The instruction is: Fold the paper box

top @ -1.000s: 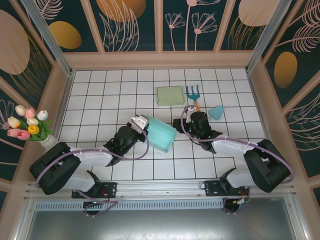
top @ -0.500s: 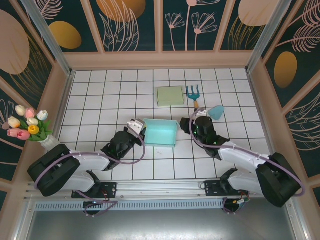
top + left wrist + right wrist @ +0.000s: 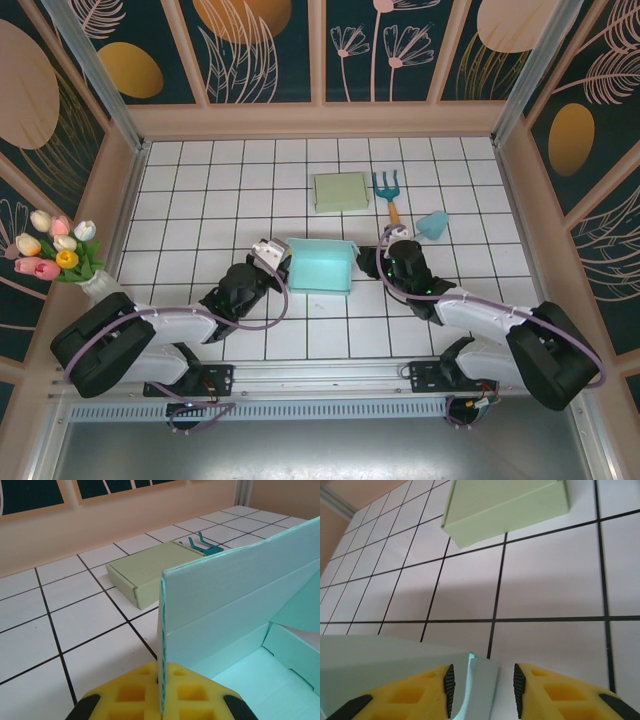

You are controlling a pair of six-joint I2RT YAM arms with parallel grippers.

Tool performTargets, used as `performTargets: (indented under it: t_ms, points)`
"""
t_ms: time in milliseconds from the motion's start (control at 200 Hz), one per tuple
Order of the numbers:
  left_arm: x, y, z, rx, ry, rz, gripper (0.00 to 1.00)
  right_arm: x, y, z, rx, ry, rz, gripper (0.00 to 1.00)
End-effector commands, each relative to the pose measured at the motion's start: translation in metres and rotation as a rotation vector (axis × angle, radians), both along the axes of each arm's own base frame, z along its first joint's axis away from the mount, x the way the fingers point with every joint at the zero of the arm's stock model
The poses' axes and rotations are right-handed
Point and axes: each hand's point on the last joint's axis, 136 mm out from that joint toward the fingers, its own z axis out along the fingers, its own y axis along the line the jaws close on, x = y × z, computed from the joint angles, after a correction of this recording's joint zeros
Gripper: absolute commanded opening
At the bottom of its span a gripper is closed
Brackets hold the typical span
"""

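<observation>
The teal paper box (image 3: 320, 265) lies open-topped on the tiled table between the two arms. My left gripper (image 3: 272, 255) is at its left end, and in the left wrist view its yellow pads (image 3: 130, 695) are shut on the thin edge of the box's upright wall (image 3: 240, 595). My right gripper (image 3: 366, 262) is at the box's right end. In the right wrist view the right gripper (image 3: 482, 687) stands open. A corner flap of the box (image 3: 485, 680) sits between its fingers, close to the left pad, with a gap on the right.
A pale green closed box (image 3: 340, 191) lies behind the teal one, with a small teal rake (image 3: 387, 188) and a teal scoop (image 3: 433, 224) to its right. A vase of tulips (image 3: 58, 252) stands at the left wall. Wooden walls enclose the table.
The teal box has swung from a tilted pose to lie square on the table. The right gripper has moved in to straddle its right end. The left gripper has kept its hold.
</observation>
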Motion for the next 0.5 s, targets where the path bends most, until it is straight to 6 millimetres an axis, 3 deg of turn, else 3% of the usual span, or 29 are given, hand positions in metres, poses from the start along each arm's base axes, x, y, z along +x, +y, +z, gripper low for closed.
performTargets:
  t_ms: [0, 255, 495]
  points:
    - [0.001, -0.005, 0.01, -0.042, 0.0, -0.006, 0.0, -0.002, 0.016, 0.007, 0.026, -0.033, 0.062, 0.4]
    - [0.0, -0.013, 0.009, -0.114, 0.035, -0.027, 0.01, -0.009, 0.034, -0.004, 0.025, -0.014, 0.124, 0.4]
    - [-0.008, -0.016, -0.003, -0.18, 0.102, -0.054, 0.0, -0.013, 0.034, -0.011, 0.004, -0.007, 0.127, 0.39]
